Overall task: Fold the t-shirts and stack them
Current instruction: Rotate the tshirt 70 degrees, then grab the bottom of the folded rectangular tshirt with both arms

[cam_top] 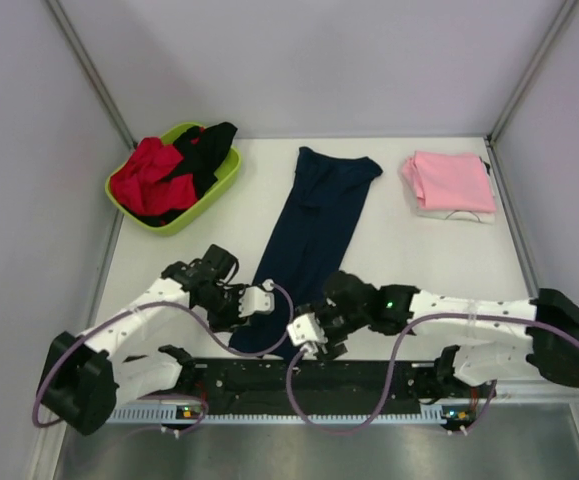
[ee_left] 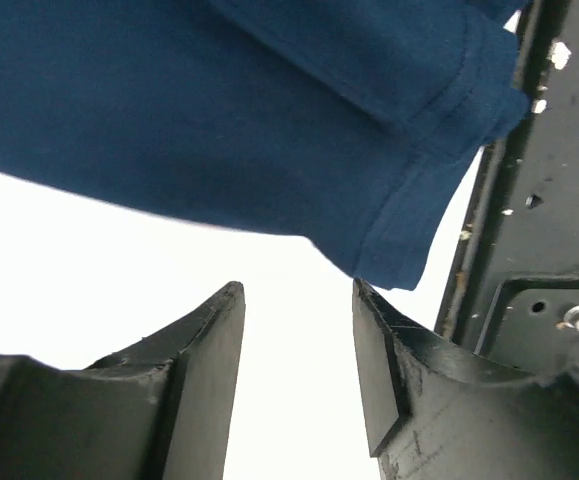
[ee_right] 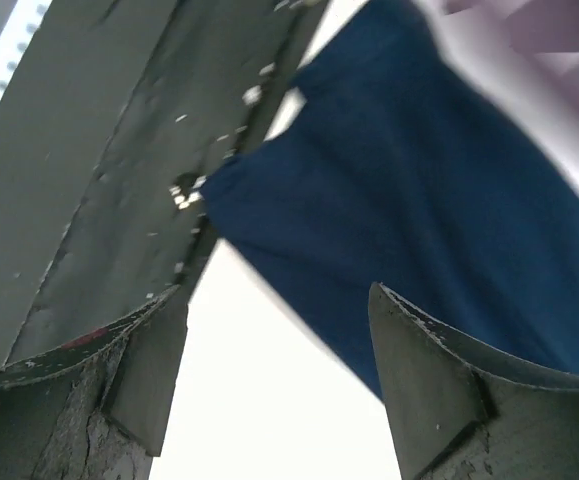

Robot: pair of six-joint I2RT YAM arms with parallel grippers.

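Bench (cam_top: 419, 260), white: dark navy cloth t-shirt (cam_top: 319, 220) lies mid-bench, folded into long strip running far to near, near hem at front edge. Lime green plastic basin (cam_top: 191, 220) far left, holding crumpled red t-shirt (cam_top: 144, 178) and black t-shirt (cam_top: 204, 150). Light pink t-shirt (cam_top: 451, 180), folded square, far right. Left fingers (cam_top: 265, 302) low at strip's near-left corner, parted moderately, nothing between. Right fingers (cam_top: 307, 335) at near-right corner, parted wide, gripping nothing.

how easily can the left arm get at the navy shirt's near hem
Probably yes: its open end effector sits just short of the navy t-shirt hem corner, with only bare table between them.
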